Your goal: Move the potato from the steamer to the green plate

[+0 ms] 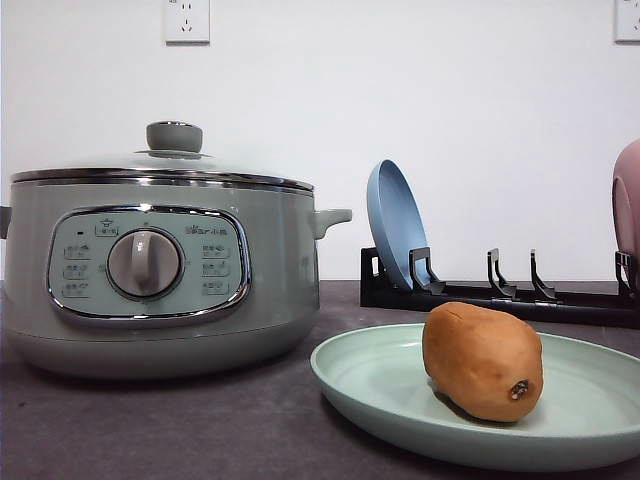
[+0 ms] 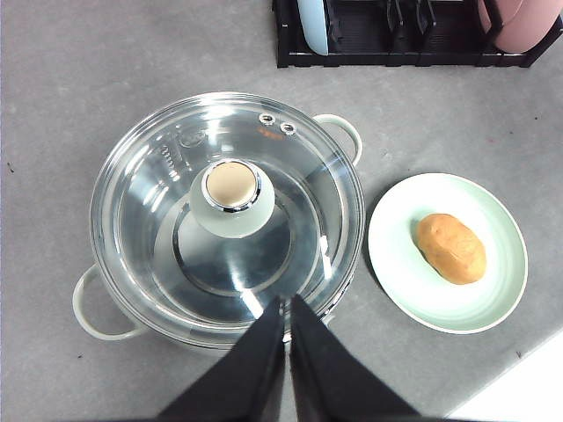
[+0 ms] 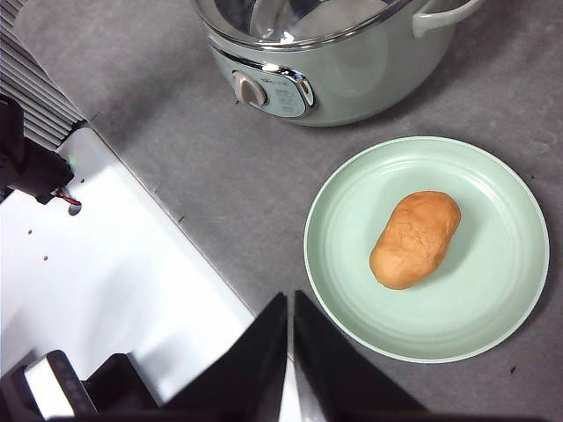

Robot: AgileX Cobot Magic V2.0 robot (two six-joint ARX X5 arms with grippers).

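The orange-brown potato [image 1: 484, 360] [image 2: 450, 248] [image 3: 414, 239] lies on the pale green plate [image 1: 370, 380] [image 2: 400, 272] [image 3: 493, 299], to the right of the steamer [image 1: 150, 270] [image 2: 132, 264] [image 3: 352, 79]. The steamer's glass lid with its green knob [image 1: 174, 137] [image 2: 232, 198] is on. My left gripper [image 2: 286, 303] hangs shut, high above the steamer's near rim, holding nothing. Well above the grey table, beside the plate's near-left edge, my right gripper [image 3: 290, 303] is shut and empty as well.
A black dish rack [image 1: 500, 295] [image 2: 396, 40] stands behind the plate, holding an upright blue plate [image 1: 395, 225] [image 2: 312, 22] and a pink one [image 1: 627, 200] [image 2: 523, 22]. The white robot base [image 3: 114, 290] borders the table's near edge.
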